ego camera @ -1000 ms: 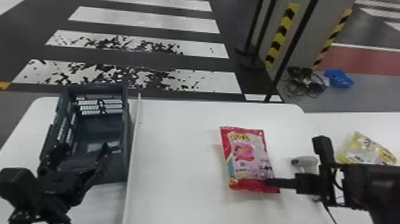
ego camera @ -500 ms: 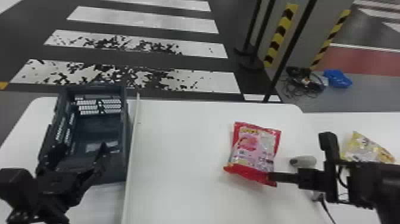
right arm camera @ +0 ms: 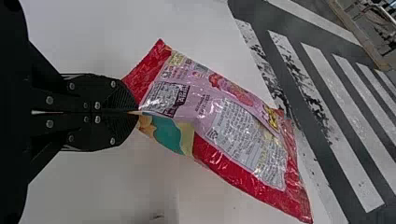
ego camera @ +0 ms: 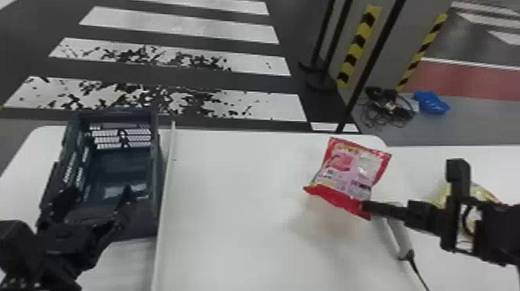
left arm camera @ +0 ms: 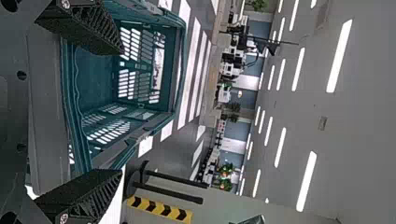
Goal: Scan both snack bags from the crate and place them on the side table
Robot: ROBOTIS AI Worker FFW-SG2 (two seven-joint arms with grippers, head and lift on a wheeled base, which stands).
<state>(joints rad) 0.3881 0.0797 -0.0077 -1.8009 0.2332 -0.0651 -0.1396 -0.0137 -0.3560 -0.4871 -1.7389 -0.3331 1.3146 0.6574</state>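
The right tool is clamped on the red snack bag near one corner; the bag extends from its fingertips above the white desk. Its plastic is glossy and crinkled. The left tool, fingers apart, is at the slotted crate. The right arm partly hides a yellow bag.
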